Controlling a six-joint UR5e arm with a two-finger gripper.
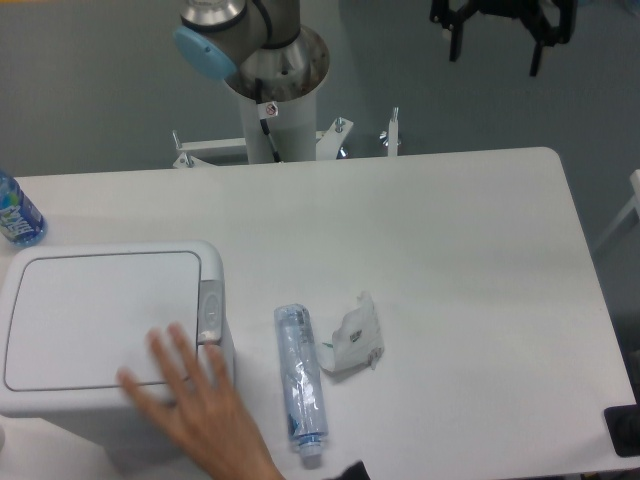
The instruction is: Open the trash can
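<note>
The trash can (100, 320) is a large white bin at the table's front left. Its flat lid is shut. The small grey push-button latch (209, 311) sits at the lid's right edge. A person's hand (195, 400) reaches in from the bottom edge and rests on the lid's front right corner, fingers just below the latch. My gripper (497, 50) is a black shape at the top right, beyond the table's far edge and far from the trash can. Its two fingers stand apart with nothing between them.
A crushed clear plastic bottle (300, 385) lies right of the trash can, and a crumpled clear wrapper (355, 335) beside it. A blue-labelled bottle (15, 215) stands at the left edge. The robot base (275, 80) stands behind the table. A dark object (622, 430) is at the front right corner.
</note>
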